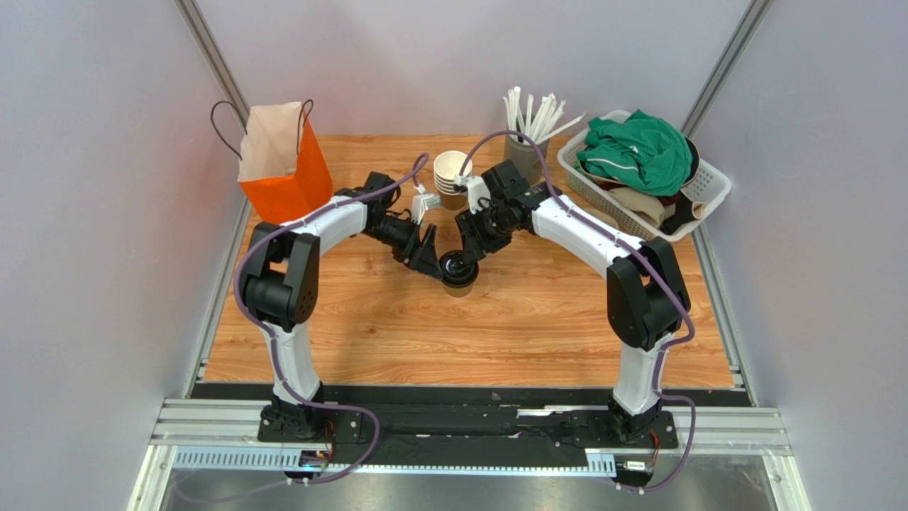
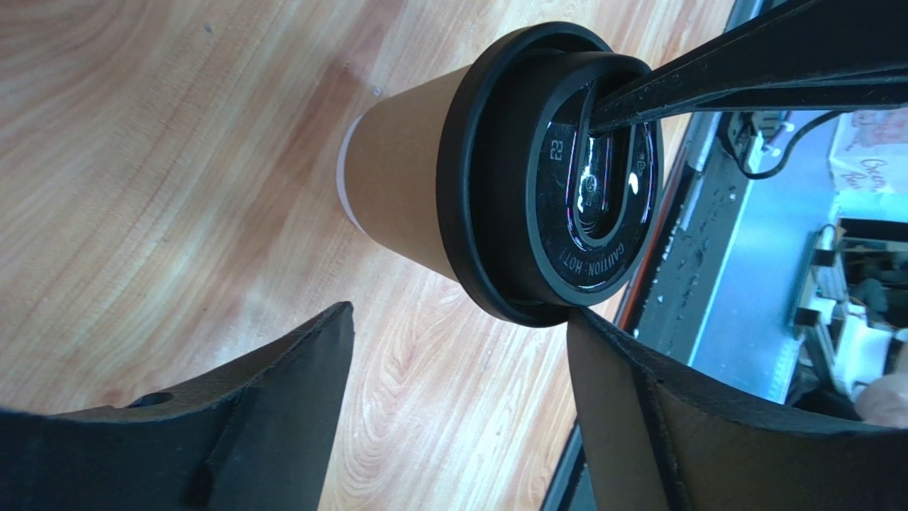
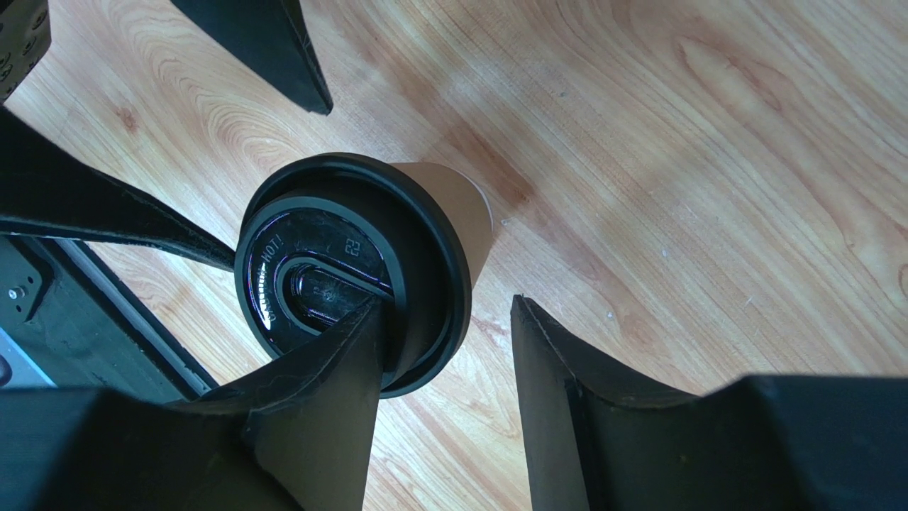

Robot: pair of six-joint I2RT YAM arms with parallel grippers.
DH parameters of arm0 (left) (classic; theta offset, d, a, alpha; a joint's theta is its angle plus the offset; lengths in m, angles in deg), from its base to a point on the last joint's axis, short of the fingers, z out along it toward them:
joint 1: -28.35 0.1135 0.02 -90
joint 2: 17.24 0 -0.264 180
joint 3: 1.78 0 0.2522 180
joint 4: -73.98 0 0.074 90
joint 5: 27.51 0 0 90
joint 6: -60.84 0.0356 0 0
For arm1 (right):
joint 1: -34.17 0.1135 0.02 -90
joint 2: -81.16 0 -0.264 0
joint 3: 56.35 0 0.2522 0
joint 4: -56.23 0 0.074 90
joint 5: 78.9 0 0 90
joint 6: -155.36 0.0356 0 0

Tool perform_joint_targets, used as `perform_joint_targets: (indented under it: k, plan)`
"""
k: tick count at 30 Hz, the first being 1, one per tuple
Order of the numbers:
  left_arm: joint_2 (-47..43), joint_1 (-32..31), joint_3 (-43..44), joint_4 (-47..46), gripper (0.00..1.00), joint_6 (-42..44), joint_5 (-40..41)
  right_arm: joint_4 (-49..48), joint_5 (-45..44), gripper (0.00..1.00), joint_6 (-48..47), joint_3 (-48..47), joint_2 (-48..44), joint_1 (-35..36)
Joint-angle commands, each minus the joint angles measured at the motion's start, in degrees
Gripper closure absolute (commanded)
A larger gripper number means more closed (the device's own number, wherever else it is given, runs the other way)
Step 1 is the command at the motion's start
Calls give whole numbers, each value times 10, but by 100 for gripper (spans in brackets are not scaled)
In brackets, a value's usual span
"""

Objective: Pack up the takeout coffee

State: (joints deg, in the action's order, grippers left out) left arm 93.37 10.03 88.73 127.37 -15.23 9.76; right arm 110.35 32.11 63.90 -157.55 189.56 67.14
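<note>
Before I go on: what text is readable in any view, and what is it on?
"CAUTION: HOT" – raised on the round black plastic lid of the tan-brown paper cup.
"23" – small raised number on that lid, as best I can read.
Pale printed box in the background, left wrist view: too blurred to read.
Top view: nothing legible.

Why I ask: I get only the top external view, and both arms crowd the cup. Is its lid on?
Observer: Yes, the black lid is seated on the takeout coffee.
Operator: Is the right gripper holding it?
Observer: No. The right gripper has one finger on the lid's top, the other beside the coffee, apart.
Operator: And the left?
Observer: The left gripper is open, the coffee just beyond its fingertips.
</note>
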Motion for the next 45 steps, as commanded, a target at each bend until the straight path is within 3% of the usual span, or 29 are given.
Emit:
perform_joint_targets:
  k: [1,7,20,45]
  plan:
    - [36,-2,9,-4,23,21,67,-4,-25,50,-12,-4,18,13]
    - [41,0,17,9,29,25,62,-4,-26,50,-14,-3,19,13]
    - [-68,30,3,-32,18,13,-29,-1,-21,51,-20,-3,19,14]
    - [-4,29,4,-34,20,2,25,0,-31,51,-24,-3,21,23]
